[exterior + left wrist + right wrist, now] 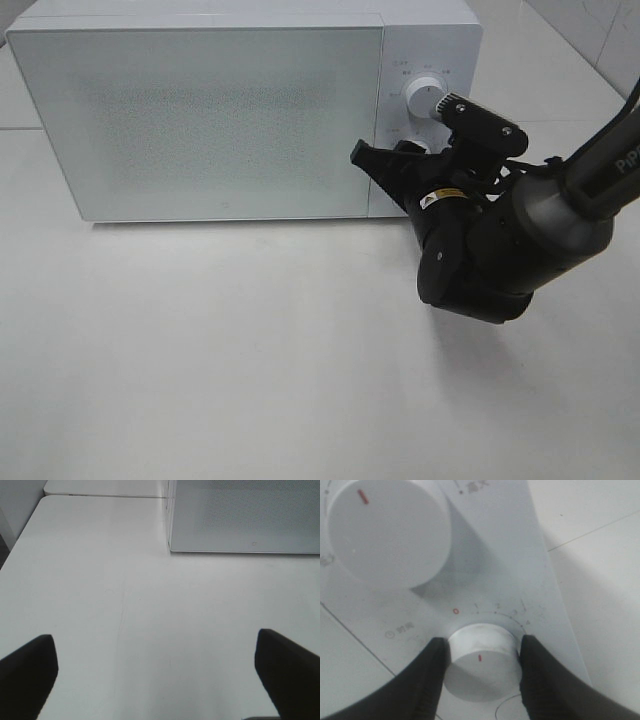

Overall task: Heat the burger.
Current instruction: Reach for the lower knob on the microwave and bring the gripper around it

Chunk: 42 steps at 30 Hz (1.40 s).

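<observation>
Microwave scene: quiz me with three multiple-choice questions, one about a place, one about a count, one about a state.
1. Where is the right gripper? A on the microwave's lower knob; B on its roof; C flat on the table.
2. How many knobs are on the panel? A one; B two; C four.
3. The door is: A shut; B wide open; C missing.
Answers: 1 A, its fingers flank the lower knob. 2 B, an upper knob sits beside the lower one. 3 A, the door lies flush with the front.

Overhead plus wrists, microwave (pixel 200 110) in all
</observation>
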{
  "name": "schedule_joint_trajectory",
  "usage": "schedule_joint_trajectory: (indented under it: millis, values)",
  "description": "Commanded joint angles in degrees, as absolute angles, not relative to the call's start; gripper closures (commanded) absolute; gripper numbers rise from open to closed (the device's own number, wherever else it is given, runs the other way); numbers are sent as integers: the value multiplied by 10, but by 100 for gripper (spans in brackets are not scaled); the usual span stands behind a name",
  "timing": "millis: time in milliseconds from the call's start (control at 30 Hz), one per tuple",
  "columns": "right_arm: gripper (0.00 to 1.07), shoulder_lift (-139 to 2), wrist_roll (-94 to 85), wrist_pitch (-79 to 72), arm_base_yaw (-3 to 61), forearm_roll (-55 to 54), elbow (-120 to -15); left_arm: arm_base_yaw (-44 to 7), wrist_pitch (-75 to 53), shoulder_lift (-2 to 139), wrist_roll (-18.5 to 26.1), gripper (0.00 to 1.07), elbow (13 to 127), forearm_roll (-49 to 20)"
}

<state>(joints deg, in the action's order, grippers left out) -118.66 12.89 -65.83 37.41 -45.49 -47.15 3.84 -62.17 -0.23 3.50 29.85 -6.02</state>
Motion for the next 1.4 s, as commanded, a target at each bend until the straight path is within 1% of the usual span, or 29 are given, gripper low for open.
schedule_joint_trajectory:
  millis: [33,67,133,167,233,267,400,433,467,533,567,600,633,767,900,1067,1400]
  values:
    - [107,-1188,210,-631,373,-395,-482,38,-614,-11,33,6,296,-62]
    - [107,-1188,253,-626,373,-389,-482,38,-614,-11,33,6,296,-62]
    - [107,-1188,278,-623,373,-386,-482,38,-614,-11,33,6,296,-62]
    - [107,-1188,328,-620,373,-378,-482,38,-614,-11,33,6,296,-62]
    - [107,-1188,354,-620,373,-372,-482,38,-614,-11,33,6,296,-62]
    - [107,-1188,400,-620,373,-362,-482,38,-614,-11,33,6,296,-62]
    - [107,-1188,462,-620,373,-356,-482,38,-614,-11,33,6,296,-62]
    - [107,-1188,506,-620,373,-352,-482,38,-614,-11,33,6,296,-62]
    - [107,-1188,506,-620,373,-352,-482,38,-614,-11,33,6,296,-62]
    - [107,-1188,575,-621,373,-339,-482,38,-614,-11,33,6,296,-62]
    - [107,-1188,575,-621,373,-339,-482,38,-614,-11,33,6,296,-62]
    - [107,-1188,622,-621,373,-329,-482,38,-614,-11,33,6,296,-62]
    - [107,-1188,622,-621,373,-329,-482,38,-614,-11,33,6,296,-62]
    - [107,-1188,720,-621,373,-322,-482,38,-614,-11,33,6,296,-62]
    - [107,-1188,765,-622,373,-319,-482,38,-614,-11,33,6,296,-62]
    - [107,-1188,874,-648,373,-309,-482,38,-614,-11,33,6,296,-62]
    - [107,-1188,927,-666,373,-298,-482,38,-614,-11,33,6,296,-62]
